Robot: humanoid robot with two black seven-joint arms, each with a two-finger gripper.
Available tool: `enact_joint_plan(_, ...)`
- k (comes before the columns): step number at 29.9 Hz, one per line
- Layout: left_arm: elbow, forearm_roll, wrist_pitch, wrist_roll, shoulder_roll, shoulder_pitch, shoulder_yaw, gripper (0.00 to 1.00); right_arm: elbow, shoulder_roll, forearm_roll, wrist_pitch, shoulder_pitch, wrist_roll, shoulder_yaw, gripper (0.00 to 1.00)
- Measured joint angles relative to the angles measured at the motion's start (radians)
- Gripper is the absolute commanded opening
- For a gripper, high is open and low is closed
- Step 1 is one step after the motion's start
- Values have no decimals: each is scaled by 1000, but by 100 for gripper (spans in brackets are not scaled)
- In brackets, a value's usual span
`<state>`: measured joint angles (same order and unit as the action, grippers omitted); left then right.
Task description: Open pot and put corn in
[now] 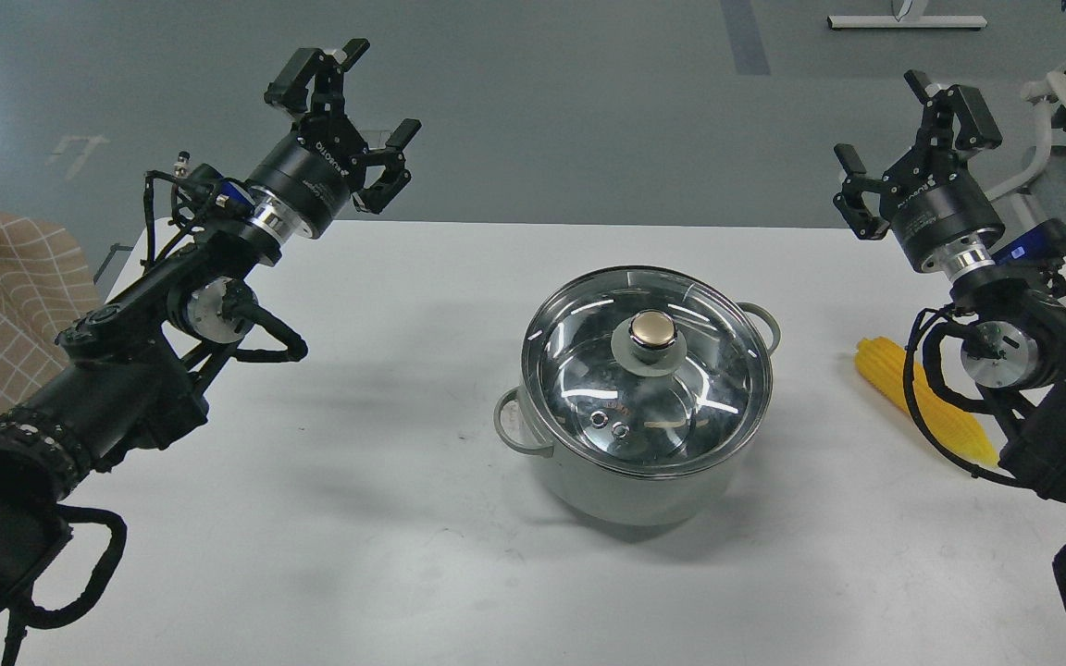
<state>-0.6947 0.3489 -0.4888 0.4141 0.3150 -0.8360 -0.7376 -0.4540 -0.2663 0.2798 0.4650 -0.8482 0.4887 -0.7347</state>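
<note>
Bench (385, 555): white top, bare along the near edge; it carries the pot and the corn.
Pot (644, 481): stands near the middle of the bench, a little right of centre, loop handles to the near left and far right.
Lid (649, 370): glass, sitting flat on the pot's rim, gold knob (651, 327) on top; the pot is closed.
Corn (922, 398): lies flat on the bench to the right of the pot, well apart from it, pointed end toward the near right, partly crossed by the right arm's cables.
Left fingers (362, 116): spread wide and holding nothing, raised over the far left of the bench, well apart from the knob and pot.
Right fingers (908, 129): also spread wide and empty, raised at the far right; the corn lies nearer the camera than they do, not between them and not touched.
Cloth (6, 296): checked, at the left edge, off the work area.
Progress: judged at the start; nothing is done. Left to do: lift the lid off, set it aside, pick up the corn and place it in the pot.
</note>
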Motion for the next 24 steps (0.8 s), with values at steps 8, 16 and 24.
enact_joint_plan(8, -229, 481, 0, 7, 47, -78, -6, 98, -2, 0, 1, 0, 0, 0, 1, 100)
enact_joint_plan(16, -517, 949, 67, 5, 42, -80, -1, 98, -2, -4, 1, -1, 0, 0, 1, 100)
enact_joint_plan(24, -596, 1488, 197, 28, 25, -62, 98, 98, -5, -4, 2, -5, 0, 0, 1, 100)
